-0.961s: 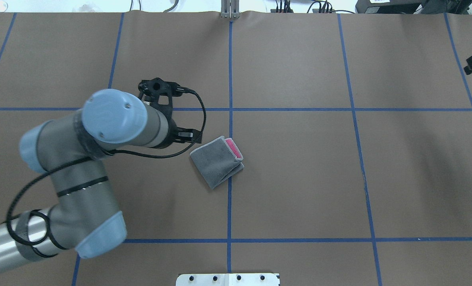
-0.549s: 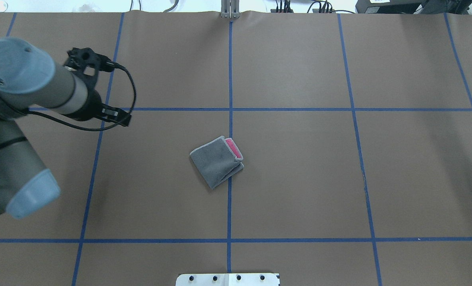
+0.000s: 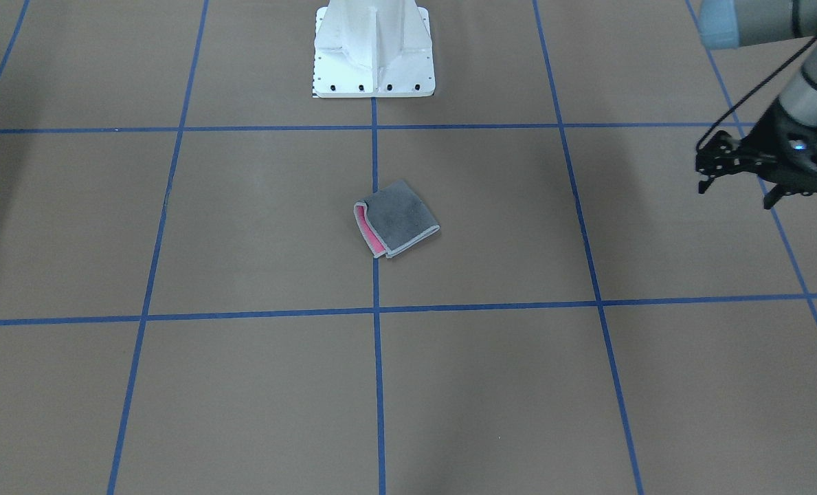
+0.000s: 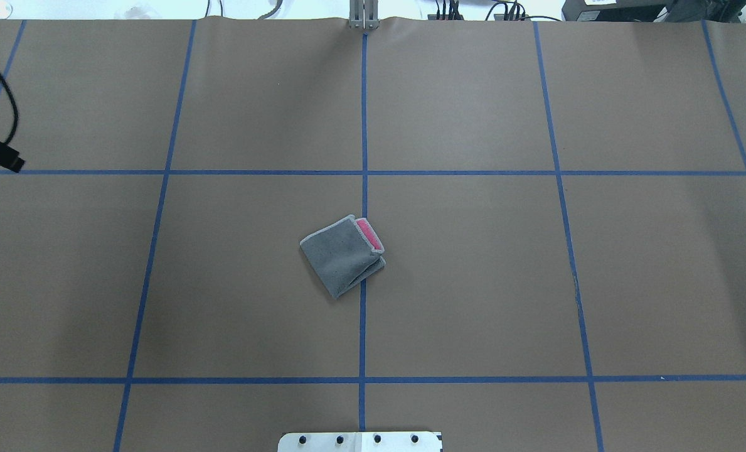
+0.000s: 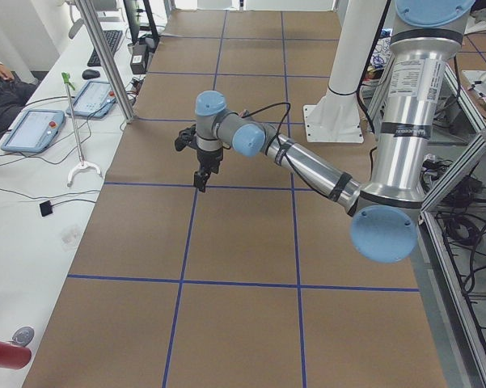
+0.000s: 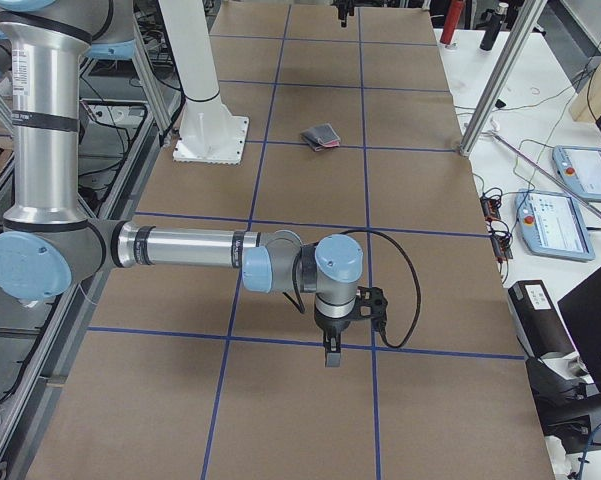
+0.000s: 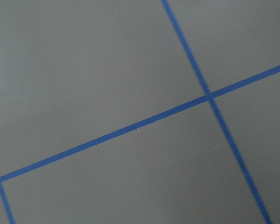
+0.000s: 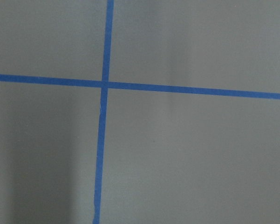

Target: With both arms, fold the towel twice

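Observation:
The towel [image 4: 341, 257] lies folded small at the table's middle, grey face up, with a pink strip along one edge. It also shows in the front view [image 3: 398, 218] and far off in the right side view [image 6: 322, 135]. My left gripper [image 3: 771, 199] hangs above the table far to my left of the towel, empty; it is open. It also shows in the left side view [image 5: 200, 179]. My right gripper [image 6: 332, 355] points down over bare paper, far from the towel; I cannot tell its state. Both wrist views show only paper and tape.
Brown paper with a blue tape grid [image 4: 363, 172] covers the table. The white pedestal [image 3: 374, 69] stands at the robot's edge. A side bench with tablets [image 5: 32, 129] and metal posts [image 6: 490, 100] runs along the far edge.
My left arm has swung away from beside the towel to the overhead view's left edge. The right gripper's tip has left that view's right edge. The towel has not moved.

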`<state>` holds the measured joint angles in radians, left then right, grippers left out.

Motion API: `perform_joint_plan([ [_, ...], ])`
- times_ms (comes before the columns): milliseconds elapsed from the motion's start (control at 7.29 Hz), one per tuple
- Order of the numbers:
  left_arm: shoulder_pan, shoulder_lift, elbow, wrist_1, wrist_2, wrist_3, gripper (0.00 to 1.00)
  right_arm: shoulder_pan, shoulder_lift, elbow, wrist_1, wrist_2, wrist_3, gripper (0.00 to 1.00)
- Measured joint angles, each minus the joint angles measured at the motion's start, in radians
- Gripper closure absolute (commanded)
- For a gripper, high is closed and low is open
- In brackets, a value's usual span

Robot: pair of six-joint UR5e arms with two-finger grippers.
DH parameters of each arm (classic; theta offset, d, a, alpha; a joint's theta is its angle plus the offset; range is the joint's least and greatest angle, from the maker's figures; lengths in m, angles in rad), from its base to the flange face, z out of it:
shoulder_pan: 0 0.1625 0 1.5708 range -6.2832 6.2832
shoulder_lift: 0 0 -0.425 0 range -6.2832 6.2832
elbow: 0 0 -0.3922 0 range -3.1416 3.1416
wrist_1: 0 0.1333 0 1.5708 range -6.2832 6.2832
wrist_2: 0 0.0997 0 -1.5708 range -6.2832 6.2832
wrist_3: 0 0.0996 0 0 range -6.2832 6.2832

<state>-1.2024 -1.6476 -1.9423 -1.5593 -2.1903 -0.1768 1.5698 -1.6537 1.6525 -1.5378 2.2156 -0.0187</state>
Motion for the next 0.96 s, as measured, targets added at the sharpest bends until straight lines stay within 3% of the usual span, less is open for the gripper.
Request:
perform_joint_plan([
  [412, -0.178, 0.105, 0.127, -0.003, -0.109, 0.144, 0.0, 0.002, -0.001, 0.0, 0.0, 0.004, 0.001, 0.0],
  [961, -0.276, 0.246, 0.159, -0.065, -0.143, 0.213, 0.0, 0.001, 0.002, 0.001, 0.001, 0.053, 0.002, 0.0],
])
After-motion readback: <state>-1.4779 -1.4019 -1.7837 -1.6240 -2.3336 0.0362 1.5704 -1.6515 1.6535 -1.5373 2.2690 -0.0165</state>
